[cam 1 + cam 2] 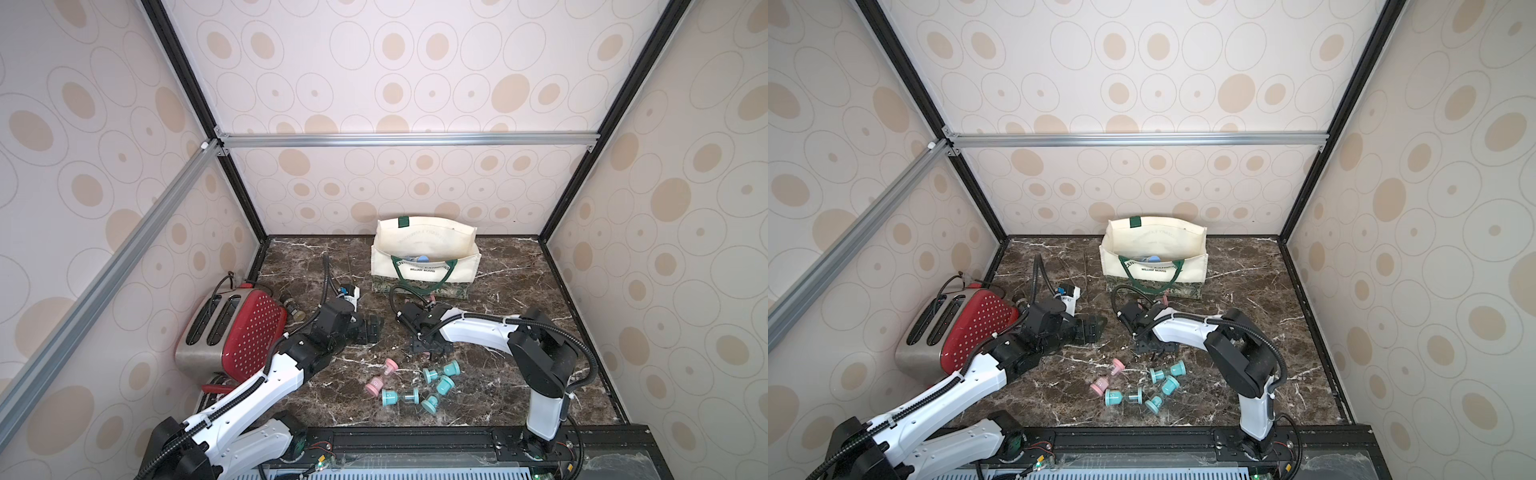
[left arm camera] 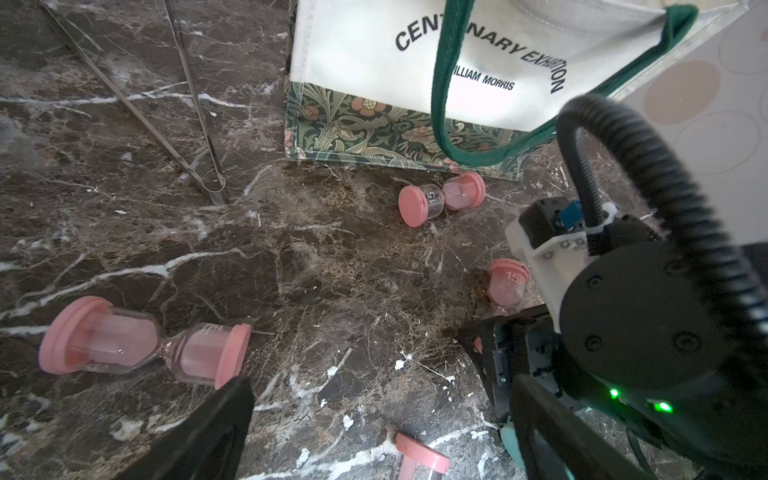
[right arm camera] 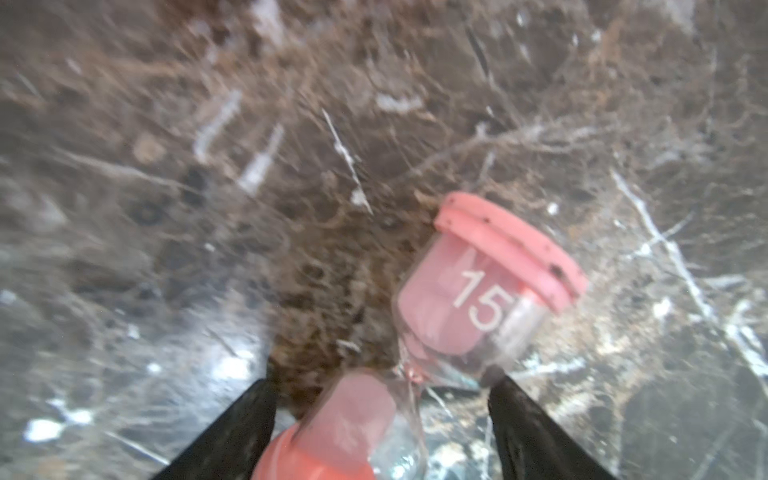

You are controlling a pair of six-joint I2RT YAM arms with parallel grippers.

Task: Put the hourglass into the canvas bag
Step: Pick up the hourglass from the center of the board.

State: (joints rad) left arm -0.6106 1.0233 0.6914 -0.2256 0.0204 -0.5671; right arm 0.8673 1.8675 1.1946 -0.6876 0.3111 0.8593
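The cream canvas bag (image 1: 426, 266) (image 1: 1154, 259) (image 2: 374, 50) stands open at the back of the marble table in both top views. A pink hourglass (image 3: 478, 299) marked 15 lies on the marble between the black fingers of my right gripper (image 3: 378, 382) (image 1: 430, 353). That gripper points down, open, with a gap on each side of the glass. My left gripper (image 1: 370, 330) (image 2: 374, 415) hovers open and empty left of it. Other pink hourglasses lie near the bag's base (image 2: 440, 199), by the left fingers (image 2: 145, 345) and further forward (image 1: 384, 376).
Several teal hourglasses (image 1: 440, 382) lie toward the table's front. A red toaster (image 1: 237, 328) stands at the left wall with a small jar (image 1: 293, 309) beside it. Metal tongs (image 2: 199, 178) lie left of the bag. Something blue (image 1: 422, 258) sits inside the bag.
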